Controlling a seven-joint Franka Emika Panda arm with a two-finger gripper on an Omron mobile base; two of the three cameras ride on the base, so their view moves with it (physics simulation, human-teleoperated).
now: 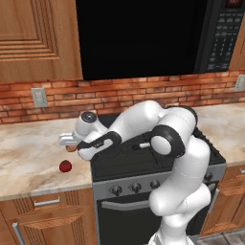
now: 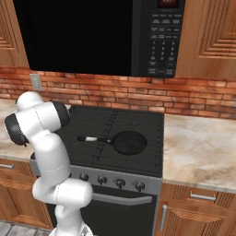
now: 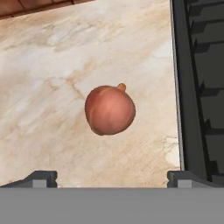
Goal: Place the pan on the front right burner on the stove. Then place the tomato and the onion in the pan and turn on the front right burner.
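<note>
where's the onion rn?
The onion lies on the marble counter left of the stove, near its edge, centred between the open gripper's fingertips in the hand view; the tomato lies nearer the counter's front.

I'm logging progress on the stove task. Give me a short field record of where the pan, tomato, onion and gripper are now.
pan: on the stove's front right burner, empty
tomato: on the counter left of the stove
onion: on the counter, beside the stove's edge
gripper: open, above the onion, not touching it
</note>
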